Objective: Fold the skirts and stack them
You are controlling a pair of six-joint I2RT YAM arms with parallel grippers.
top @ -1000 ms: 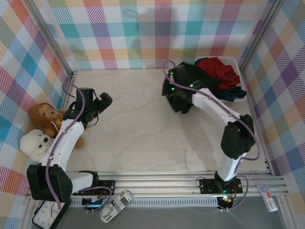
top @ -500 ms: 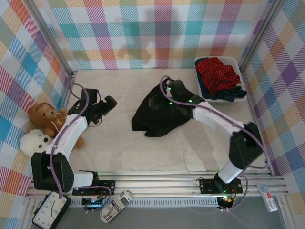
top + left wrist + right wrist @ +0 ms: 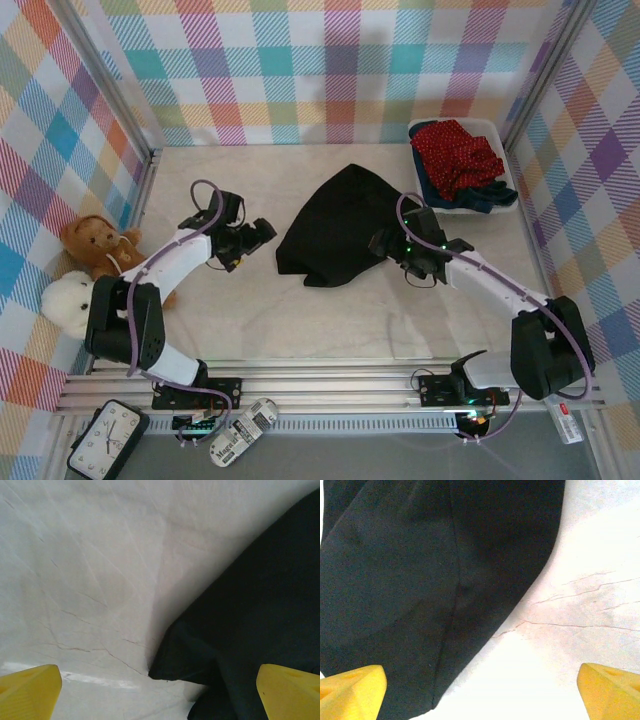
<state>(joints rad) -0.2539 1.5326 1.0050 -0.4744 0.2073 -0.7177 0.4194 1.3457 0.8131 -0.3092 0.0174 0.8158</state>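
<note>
From above, the black skirt (image 3: 340, 225) lay in a loose, rumpled spread near the middle of the worktop (image 3: 250, 300), with nothing holding it. The left end effector (image 3: 262, 233) sat just off the skirt's left edge, its jaws apart and empty. The right end effector (image 3: 384, 240) sat at the skirt's right edge, also spread wide and gripping nothing. In the far right corner a white basket (image 3: 508, 165) held the red dotted skirt (image 3: 455, 150) on top of dark blue denim (image 3: 490, 198), well apart from the black one. A brown teddy bear (image 3: 90, 245) and a white teddy bear (image 3: 65, 300) sat by the left wall beside the left arm, and a clock (image 3: 105, 440) and a remote control (image 3: 245, 430) lay below the near rail. In the left wrist view, the yellow fingertips (image 3: 27, 690) stood far apart, with a turned-under corner of the black skirt (image 3: 250, 605) between them on the pale worktop (image 3: 75, 555). In the right wrist view, one fingertip (image 3: 350, 690) was in front of the seamed black cloth (image 3: 420, 555) and the other was over bare worktop (image 3: 580, 580).
</note>
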